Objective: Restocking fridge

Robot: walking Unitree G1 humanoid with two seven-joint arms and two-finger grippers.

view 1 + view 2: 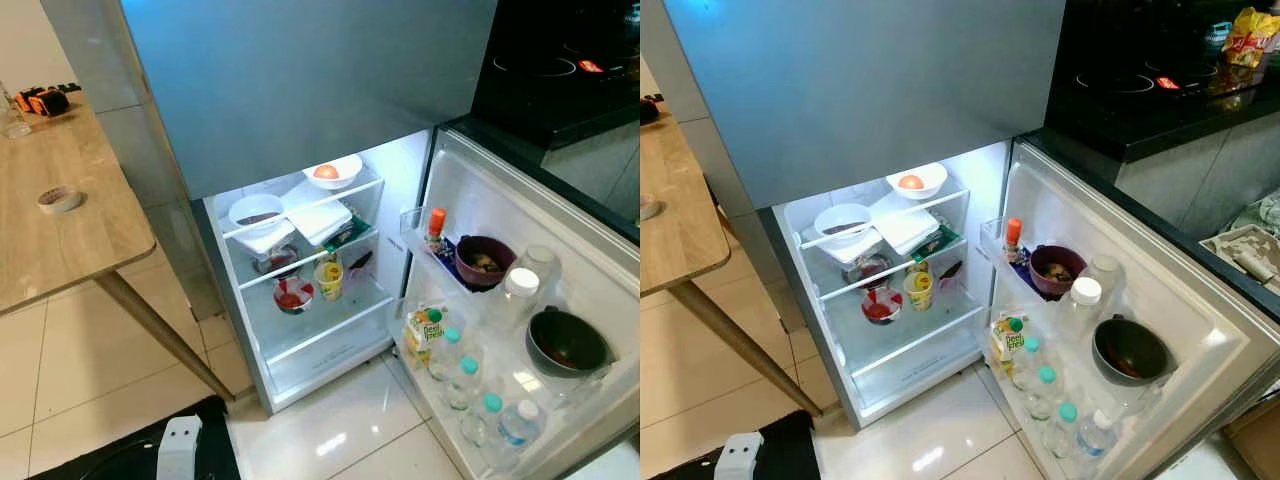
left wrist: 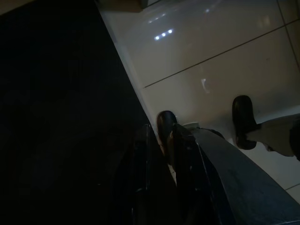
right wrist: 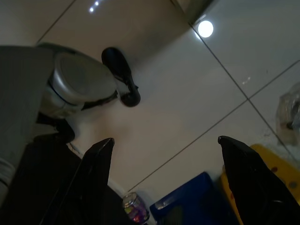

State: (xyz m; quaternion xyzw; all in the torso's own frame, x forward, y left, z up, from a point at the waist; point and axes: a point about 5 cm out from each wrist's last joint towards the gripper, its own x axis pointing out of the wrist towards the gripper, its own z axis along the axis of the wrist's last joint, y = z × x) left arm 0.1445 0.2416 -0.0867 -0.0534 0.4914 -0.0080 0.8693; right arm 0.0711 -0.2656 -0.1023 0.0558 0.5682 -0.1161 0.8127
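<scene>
My right gripper point(image 3: 164, 164) hangs idle over floor tiles point(image 3: 187, 93), jaws wide, empty. My left gripper point(image 2: 159, 140) in shade, fingers close together, holding nothing. I see fridge point(image 1: 300, 100) ahead, lower door point(image 1: 560, 250) swung open. White bowl with orange fruit point(image 1: 333, 172) on top shelf; bottles point(image 1: 470, 385) in door rack. Wooden table point(image 1: 60, 220) at my left.

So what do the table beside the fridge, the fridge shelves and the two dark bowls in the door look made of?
The table looks like light wood or wood-look laminate: grain streaks, matte. The fridge shelves appear to be clear glass or plastic with white trim; items below show through. The maroon bowl and the dark bowl look glossy, possibly ceramic or plastic; I cannot tell which.
</scene>
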